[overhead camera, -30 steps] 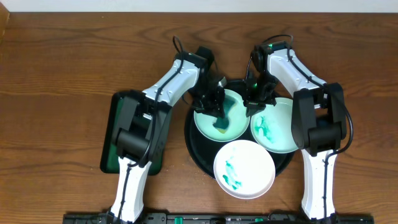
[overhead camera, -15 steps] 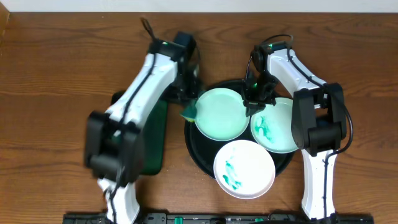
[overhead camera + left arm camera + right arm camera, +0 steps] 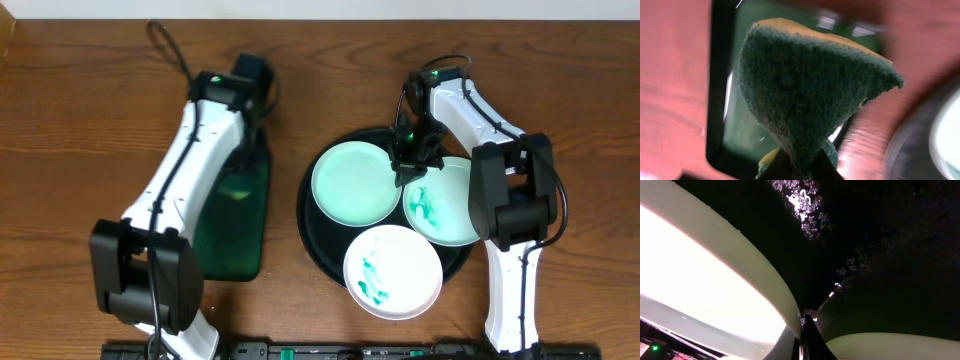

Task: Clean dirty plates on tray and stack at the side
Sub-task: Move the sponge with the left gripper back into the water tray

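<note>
A round glossy black tray (image 3: 312, 240) holds three round white and pale green plates (image 3: 393, 270): one clean plate (image 3: 352, 183), two with teal smears, none stacked aside yet. The left gripper (image 3: 799, 167) pinches a green-and-yellow sponge (image 3: 805, 90) above a dark green rectangular tray (image 3: 225, 245). The right gripper (image 3: 405, 170) seems closed on the clean plate's rim.

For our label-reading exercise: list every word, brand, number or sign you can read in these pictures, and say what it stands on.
None: no readable text shows on the plates, the tray, the sponge or the green tray.
</note>
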You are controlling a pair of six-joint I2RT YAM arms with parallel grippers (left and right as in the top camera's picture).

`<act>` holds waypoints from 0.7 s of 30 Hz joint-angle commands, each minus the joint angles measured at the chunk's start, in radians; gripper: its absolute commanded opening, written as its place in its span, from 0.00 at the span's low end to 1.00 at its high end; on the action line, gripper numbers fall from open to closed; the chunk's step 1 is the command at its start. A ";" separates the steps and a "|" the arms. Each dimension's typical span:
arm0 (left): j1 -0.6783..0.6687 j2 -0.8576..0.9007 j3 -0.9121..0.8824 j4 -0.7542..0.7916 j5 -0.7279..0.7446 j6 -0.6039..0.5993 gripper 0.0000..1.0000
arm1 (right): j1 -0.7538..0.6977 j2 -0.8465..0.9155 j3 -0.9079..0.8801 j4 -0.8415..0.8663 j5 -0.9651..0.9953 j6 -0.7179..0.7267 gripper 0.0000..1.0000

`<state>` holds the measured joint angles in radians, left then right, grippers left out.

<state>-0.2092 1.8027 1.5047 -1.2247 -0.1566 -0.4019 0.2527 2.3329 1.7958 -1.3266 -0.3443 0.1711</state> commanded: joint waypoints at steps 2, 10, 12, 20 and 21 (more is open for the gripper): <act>0.099 -0.006 -0.139 0.060 0.029 -0.041 0.07 | -0.011 0.017 -0.005 0.014 0.013 -0.016 0.01; 0.199 -0.006 -0.271 0.195 0.190 0.013 0.17 | -0.011 0.017 -0.005 0.009 0.013 -0.023 0.01; 0.200 -0.006 -0.271 0.199 0.192 0.016 0.53 | -0.011 0.017 -0.005 0.009 0.013 -0.024 0.01; 0.200 -0.016 -0.267 0.207 0.200 0.024 0.79 | -0.007 0.017 -0.005 0.043 -0.008 -0.051 0.01; 0.200 -0.024 -0.264 0.206 0.201 0.024 0.79 | -0.005 0.016 -0.003 0.053 -0.013 -0.054 0.02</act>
<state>-0.0132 1.8027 1.2308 -1.0157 0.0319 -0.3882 0.2527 2.3329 1.7954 -1.3106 -0.3492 0.1402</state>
